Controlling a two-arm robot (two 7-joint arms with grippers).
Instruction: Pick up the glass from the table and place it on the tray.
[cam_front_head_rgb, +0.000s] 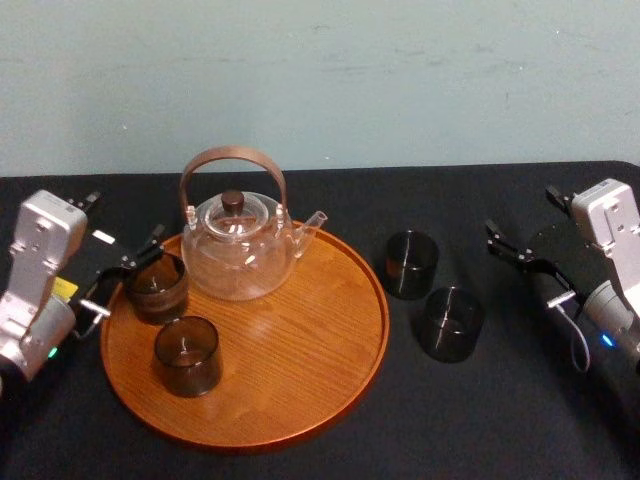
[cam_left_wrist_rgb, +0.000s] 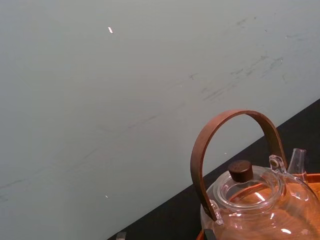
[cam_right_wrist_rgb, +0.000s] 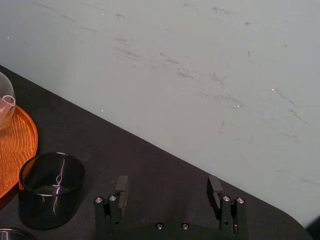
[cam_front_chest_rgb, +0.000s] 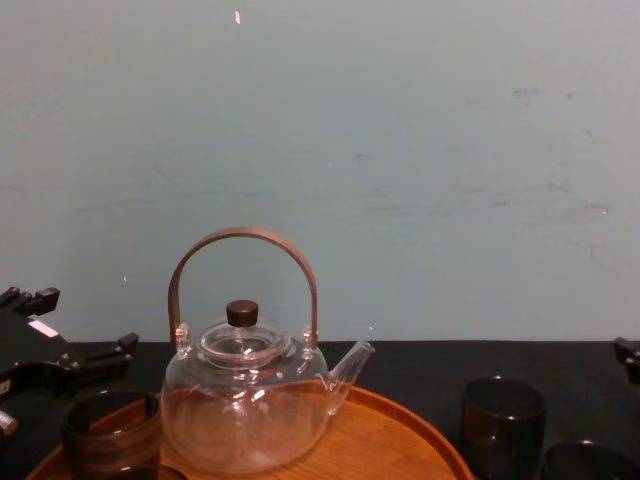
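Observation:
Two dark smoked glasses stand on the black table (cam_front_head_rgb: 480, 420) to the right of the tray: one farther back (cam_front_head_rgb: 412, 263) (cam_right_wrist_rgb: 51, 187) (cam_front_chest_rgb: 503, 420) and one nearer (cam_front_head_rgb: 451, 322) (cam_front_chest_rgb: 585, 462). My right gripper (cam_front_head_rgb: 505, 248) (cam_right_wrist_rgb: 167, 192) hovers open and holds nothing, to the right of these glasses and apart from them. The round wooden tray (cam_front_head_rgb: 320, 370) (cam_front_chest_rgb: 400, 440) carries two more dark glasses, one at its left rim (cam_front_head_rgb: 157, 285) (cam_front_chest_rgb: 110, 430) and one nearer the front (cam_front_head_rgb: 187, 355). My left gripper (cam_front_head_rgb: 125, 272) (cam_front_chest_rgb: 75, 330) is open beside the left-rim glass.
A clear glass teapot (cam_front_head_rgb: 240, 245) (cam_left_wrist_rgb: 260, 200) (cam_front_chest_rgb: 245, 405) with a brown hoop handle and dark lid knob stands at the back of the tray. A pale wall (cam_front_chest_rgb: 400, 150) runs along the table's far edge. Bare black tabletop lies in front of and right of the tray.

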